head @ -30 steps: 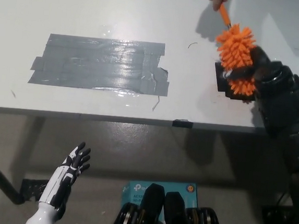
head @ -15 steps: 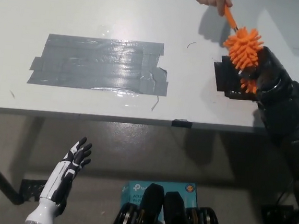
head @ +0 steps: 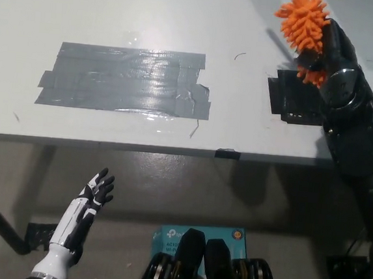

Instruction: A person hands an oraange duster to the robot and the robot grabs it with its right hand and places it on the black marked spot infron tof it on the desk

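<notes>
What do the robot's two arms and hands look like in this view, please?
The left hand is white with black fingers and black strips along its back, on a slim white forearm. The right hand and arm are wholly black and glossy, built of bulky rounded shells that widen toward the forearm. A thin black cable shows beside the right arm.

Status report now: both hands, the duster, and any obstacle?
Right hand shut on orange duster, raised beyond black marked spot. Left hand open, resting below desk edge. Nothing on the spot.
</notes>
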`<state>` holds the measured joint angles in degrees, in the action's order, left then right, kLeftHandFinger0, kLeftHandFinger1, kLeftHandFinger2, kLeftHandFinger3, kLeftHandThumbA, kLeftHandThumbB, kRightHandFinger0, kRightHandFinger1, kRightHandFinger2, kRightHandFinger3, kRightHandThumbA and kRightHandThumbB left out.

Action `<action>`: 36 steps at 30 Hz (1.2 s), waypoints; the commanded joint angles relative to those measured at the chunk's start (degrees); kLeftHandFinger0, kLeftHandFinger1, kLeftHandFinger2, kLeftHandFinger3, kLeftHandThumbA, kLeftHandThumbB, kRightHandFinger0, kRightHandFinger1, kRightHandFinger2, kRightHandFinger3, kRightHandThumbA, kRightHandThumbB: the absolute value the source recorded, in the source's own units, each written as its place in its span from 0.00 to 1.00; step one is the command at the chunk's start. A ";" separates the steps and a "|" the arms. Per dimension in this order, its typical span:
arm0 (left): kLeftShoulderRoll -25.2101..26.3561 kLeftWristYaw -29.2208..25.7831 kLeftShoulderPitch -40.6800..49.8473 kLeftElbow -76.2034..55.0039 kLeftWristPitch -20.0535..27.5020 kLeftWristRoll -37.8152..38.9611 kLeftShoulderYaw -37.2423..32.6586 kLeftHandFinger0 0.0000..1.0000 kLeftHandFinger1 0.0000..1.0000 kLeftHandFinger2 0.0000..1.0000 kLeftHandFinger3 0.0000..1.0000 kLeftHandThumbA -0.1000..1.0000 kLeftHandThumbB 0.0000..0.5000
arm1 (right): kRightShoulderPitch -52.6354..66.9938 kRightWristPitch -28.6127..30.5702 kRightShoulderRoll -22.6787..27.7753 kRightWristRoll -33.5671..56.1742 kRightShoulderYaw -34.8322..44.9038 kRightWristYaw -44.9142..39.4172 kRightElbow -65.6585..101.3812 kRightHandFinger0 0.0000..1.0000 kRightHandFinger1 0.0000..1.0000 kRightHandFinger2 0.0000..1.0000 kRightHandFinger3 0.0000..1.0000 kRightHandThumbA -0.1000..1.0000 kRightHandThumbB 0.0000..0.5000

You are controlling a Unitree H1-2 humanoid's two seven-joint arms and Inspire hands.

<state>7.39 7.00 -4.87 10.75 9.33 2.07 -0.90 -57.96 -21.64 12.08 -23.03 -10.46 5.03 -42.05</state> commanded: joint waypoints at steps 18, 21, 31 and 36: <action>0.51 0.13 -1.51 -0.86 1.55 -0.48 0.38 1.00 1.00 1.00 1.00 0.87 0.27 | -1.91 1.63 2.92 -0.24 -1.94 -2.95 -9.54 0.42 0.83 0.96 0.63 0.00 0.43; 0.63 0.02 -1.72 -0.84 1.47 -0.72 0.44 1.00 1.00 1.00 1.00 0.87 0.29 | -3.56 -0.70 3.33 2.03 -2.99 -12.21 -11.11 0.58 0.78 0.91 1.00 0.11 0.47; 0.62 0.09 -2.02 -0.89 1.26 -0.44 0.65 1.00 1.00 1.00 1.00 0.87 0.33 | -6.22 1.33 3.48 3.60 -6.46 -26.47 -16.13 1.00 1.00 1.00 1.00 0.53 0.78; 0.59 0.10 -2.24 -0.70 1.32 -0.62 0.54 1.00 1.00 1.00 1.00 0.87 0.32 | -5.25 1.18 3.62 2.74 -6.10 -23.66 -14.22 1.00 1.00 1.00 1.00 0.60 0.82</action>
<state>7.32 7.00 -5.40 10.85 9.19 1.69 -0.55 -60.44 -21.65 15.34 -22.58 -15.67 -10.72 -57.12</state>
